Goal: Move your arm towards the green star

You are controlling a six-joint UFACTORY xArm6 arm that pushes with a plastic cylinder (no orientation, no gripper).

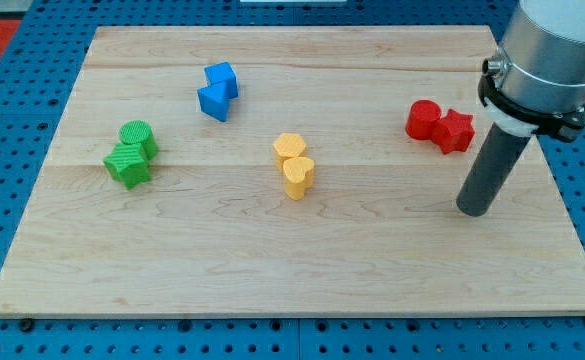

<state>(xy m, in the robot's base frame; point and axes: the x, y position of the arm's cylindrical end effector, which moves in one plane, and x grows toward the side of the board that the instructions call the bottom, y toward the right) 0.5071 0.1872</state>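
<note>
The green star (128,166) lies at the view's left on the wooden board (272,260), touching a green cylinder (138,136) just above it. My tip (474,211) rests on the board at the view's right, far from the green star. It stands just below and right of the red star (455,130) and the red cylinder (423,119), apart from both.
Two blue blocks (218,90) sit together at the upper left of centre. A yellow block (289,148) and a yellow heart (298,177) sit together in the middle, between my tip and the green star. A blue pegboard (12,150) surrounds the board.
</note>
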